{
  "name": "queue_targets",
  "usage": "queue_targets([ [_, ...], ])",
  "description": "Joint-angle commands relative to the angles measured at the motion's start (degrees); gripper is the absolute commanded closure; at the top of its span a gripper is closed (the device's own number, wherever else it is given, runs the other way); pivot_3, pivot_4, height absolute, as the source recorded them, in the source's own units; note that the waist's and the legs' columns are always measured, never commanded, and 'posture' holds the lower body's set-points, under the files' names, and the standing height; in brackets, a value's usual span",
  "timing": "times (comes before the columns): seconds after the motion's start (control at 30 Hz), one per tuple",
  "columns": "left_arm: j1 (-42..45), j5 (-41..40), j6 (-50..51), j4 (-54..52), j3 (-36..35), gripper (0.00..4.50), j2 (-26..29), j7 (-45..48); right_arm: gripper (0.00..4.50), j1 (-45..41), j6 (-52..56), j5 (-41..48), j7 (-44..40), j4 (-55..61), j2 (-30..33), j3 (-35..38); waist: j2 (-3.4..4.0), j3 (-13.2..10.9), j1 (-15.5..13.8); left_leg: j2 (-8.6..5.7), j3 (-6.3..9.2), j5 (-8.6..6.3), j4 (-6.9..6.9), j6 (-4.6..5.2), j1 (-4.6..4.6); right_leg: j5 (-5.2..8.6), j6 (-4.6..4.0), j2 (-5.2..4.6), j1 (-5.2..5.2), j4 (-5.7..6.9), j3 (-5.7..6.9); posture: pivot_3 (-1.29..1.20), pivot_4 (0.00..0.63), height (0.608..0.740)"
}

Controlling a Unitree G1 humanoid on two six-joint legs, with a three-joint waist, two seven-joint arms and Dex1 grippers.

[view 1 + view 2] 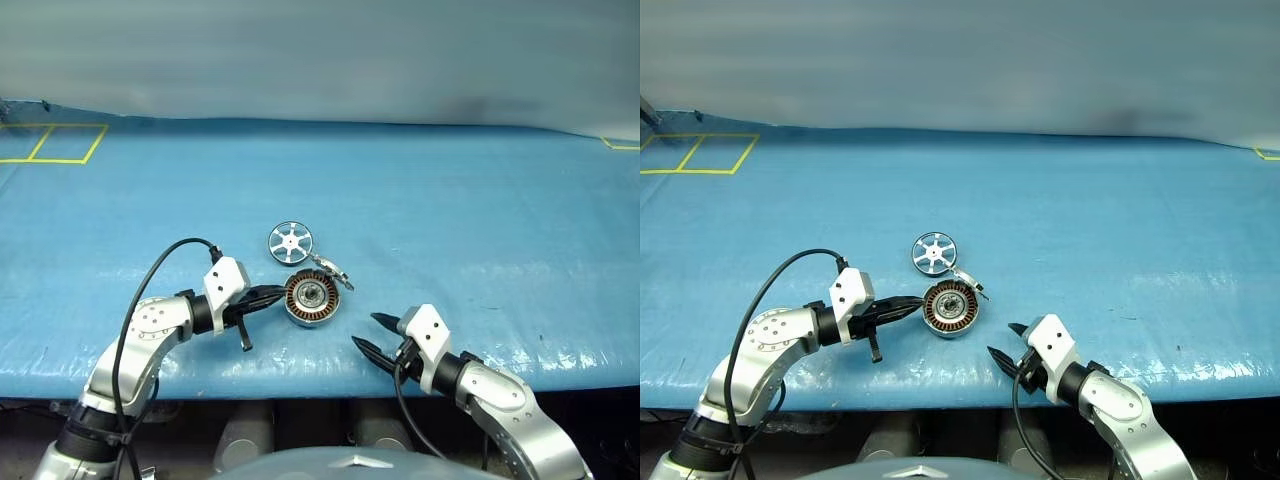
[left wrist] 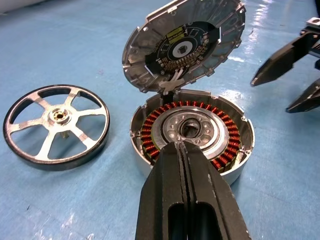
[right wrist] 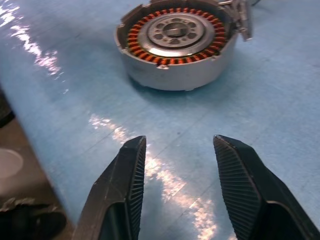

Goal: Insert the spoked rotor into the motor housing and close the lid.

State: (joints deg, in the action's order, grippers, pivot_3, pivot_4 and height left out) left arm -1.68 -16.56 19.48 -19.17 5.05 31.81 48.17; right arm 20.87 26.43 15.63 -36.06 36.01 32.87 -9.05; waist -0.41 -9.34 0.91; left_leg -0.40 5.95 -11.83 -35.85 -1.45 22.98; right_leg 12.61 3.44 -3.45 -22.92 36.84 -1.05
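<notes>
The motor housing (image 1: 311,298) sits at frame centre on the blue desk (image 1: 480,230), lid (image 2: 185,42) raised. The rotor (image 1: 290,242) lies just above-left. Left claw (image 1: 277,294), fingers together, tips at the housing's left rim. Right claw (image 1: 372,332), fingers apart, hovers lower right.

The table cover (image 1: 480,200) was glossy blue plastic sheeting, wrinkled. The motor housing (image 2: 192,135) was matt grey metal around shiny copper windings (image 2: 150,135). The spoked rotor (image 2: 56,127) looked like bright brushed metal with 6 spokes. The lid (image 2: 185,42) was dull cast metal. The right gripper (image 3: 177,187) had ribbed matt black fingers (image 3: 245,190).
</notes>
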Motion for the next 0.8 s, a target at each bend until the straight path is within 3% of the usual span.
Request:
queue_targets([
  [0.03,-1.9,0.4,-3.1,-3.2,-2.3,4.50,-1.2,-3.5,3.22,-2.2,5.3,4.4,-1.9,7.6,2.0,-0.6,-0.04,0.0,-0.1,0.01,0.02,0.00,-0.01,0.00,0.00,0.00,0.00,0.01,0.00,0.00,0.01,0.00,0.150,0.740],
  [0.17,-4.9,-0.5,-4.4,-4.3,-2.7,4.50,-2.8,-5.1,4.49,-8.9,11.4,6.5,1.1,11.9,0.7,-0.7,-0.15,-0.1,0.0,0.01,0.00,-0.01,-0.02,-0.02,0.01,0.00,0.00,-0.01,0.00,-0.01,0.01,0.00,0.150,0.740],
  [0.47,-9.6,0.8,-9.9,-2.9,-1.7,4.50,-3.2,-5.3,4.49,-24.6,25.4,6.0,7.2,12.2,-3.4,-10.5,-0.27,-0.2,-0.3,-0.01,0.02,0.02,-0.04,0.02,0.63,-0.04,0.01,0.04,-0.65,0.02,0.06,0.00,0.150,0.740],
  [0.8,-10.9,0.8,-12.5,-0.3,-1.9,4.50,-4.6,-6.4,4.49,-34.3,30.3,-0.1,15.3,4.4,-11.1,-19.0,-0.26,-0.2,-0.1,-0.02,0.02,0.02,-0.09,0.02,0.61,-0.04,0.01,0.04,-0.62,0.03,0.08,0.00,0.150,0.740],
])
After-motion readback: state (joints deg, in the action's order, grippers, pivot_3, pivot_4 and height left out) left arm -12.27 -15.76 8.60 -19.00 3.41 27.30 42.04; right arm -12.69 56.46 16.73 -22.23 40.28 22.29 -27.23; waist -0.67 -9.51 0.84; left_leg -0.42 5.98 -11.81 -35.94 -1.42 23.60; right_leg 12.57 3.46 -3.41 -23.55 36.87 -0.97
